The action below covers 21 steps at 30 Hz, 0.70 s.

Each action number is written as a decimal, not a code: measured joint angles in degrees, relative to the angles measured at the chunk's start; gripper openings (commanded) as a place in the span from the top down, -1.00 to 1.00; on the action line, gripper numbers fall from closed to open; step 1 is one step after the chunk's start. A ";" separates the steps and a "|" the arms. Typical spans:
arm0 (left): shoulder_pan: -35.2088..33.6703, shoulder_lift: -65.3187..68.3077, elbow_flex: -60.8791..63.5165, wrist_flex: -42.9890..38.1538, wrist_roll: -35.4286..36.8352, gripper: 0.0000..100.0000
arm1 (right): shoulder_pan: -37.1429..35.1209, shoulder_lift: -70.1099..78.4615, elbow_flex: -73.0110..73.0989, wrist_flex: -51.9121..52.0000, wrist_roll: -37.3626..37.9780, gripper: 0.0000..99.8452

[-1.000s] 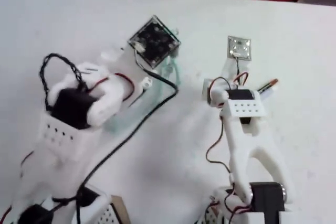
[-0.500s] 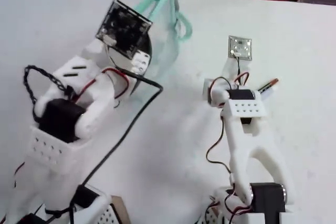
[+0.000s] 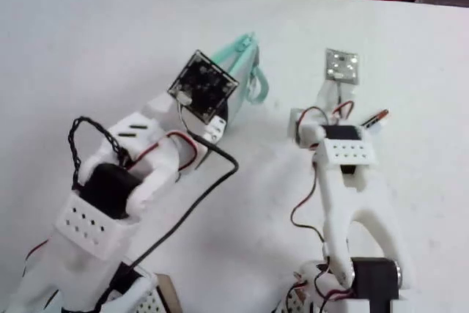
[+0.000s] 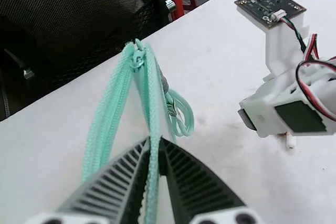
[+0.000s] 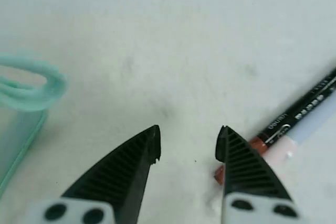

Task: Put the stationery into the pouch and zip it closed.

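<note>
A mint-green mesh pouch hangs upright, and my left gripper is shut on its zipper edge. Its wrist loop dangles at one side. From above, the pouch stands past the left arm's camera board, just left of the right arm. My right gripper is open low over the bare table. A pen with a red-brown end lies just outside one of its fingers. In the high view the pen lies to the right of that arm's wrist. The pouch's loop shows off to one side in the right wrist view.
A black cable runs from the left arm across the white table. The right arm's body stands close beside the pouch. Chairs stand beyond the table's far edge.
The left arm lifted the pouch off the table, swung it toward the far edge, then brought it back nearer the right arm. The right arm barely shifted.
</note>
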 measured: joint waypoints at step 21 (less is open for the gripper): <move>-1.93 -1.76 6.68 -2.64 -0.09 0.95 | -17.41 -21.27 -36.13 24.44 3.60 0.65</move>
